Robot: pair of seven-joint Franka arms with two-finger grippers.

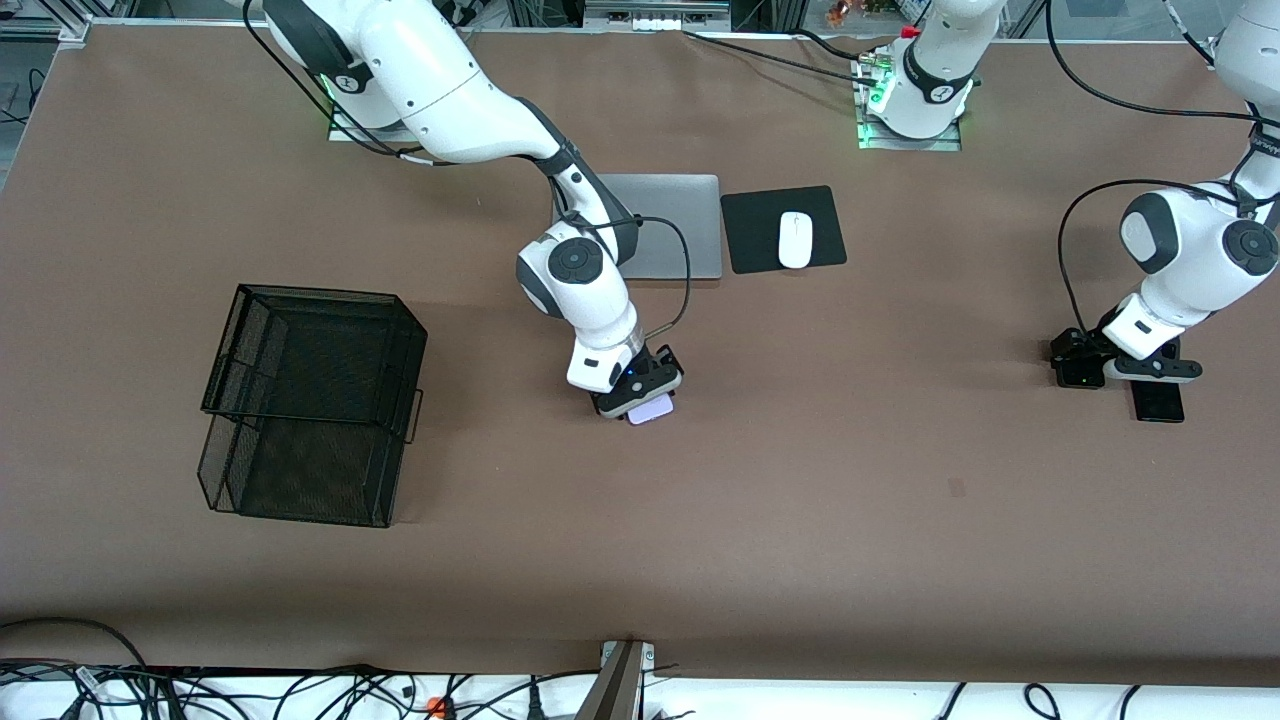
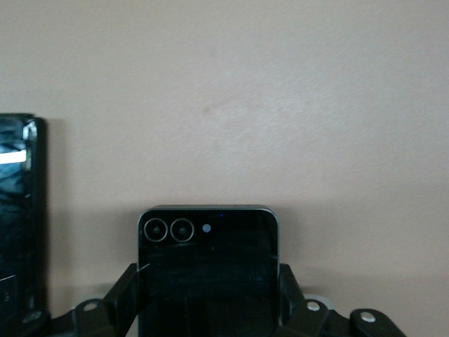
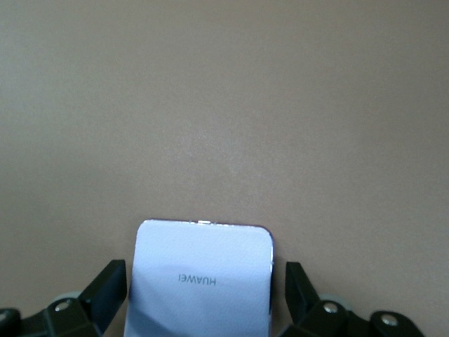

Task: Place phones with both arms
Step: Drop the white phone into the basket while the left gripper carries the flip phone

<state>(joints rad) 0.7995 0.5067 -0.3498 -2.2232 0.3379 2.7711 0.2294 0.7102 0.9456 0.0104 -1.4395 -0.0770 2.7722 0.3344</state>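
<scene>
My right gripper (image 1: pixel 640 392) is low over the middle of the table. It is open and straddles the small white/lilac phone (image 1: pixel 652 409), which lies flat on the table. In the right wrist view the gripper (image 3: pixel 205 268) has one finger close to the phone (image 3: pixel 203 256) and a gap at the other finger (image 3: pixel 296 281). My left gripper (image 1: pixel 1078 356) is low at the left arm's end of the table, shut on the small squarish black phone (image 1: pixel 1081 377). The left wrist view shows the gripper (image 2: pixel 208 272) and that phone (image 2: pixel 208 274). The longer black slab (image 1: pixel 1158 402) lies beside it (image 2: pixel 17 210).
A black wire-mesh basket (image 1: pixel 310 400) stands toward the right arm's end of the table. A grey laptop (image 1: pixel 680 220) lies near the arm bases, partly hidden by the right arm. Beside it is a black mouse pad (image 1: pixel 755 250) with a white mouse (image 1: pixel 795 240).
</scene>
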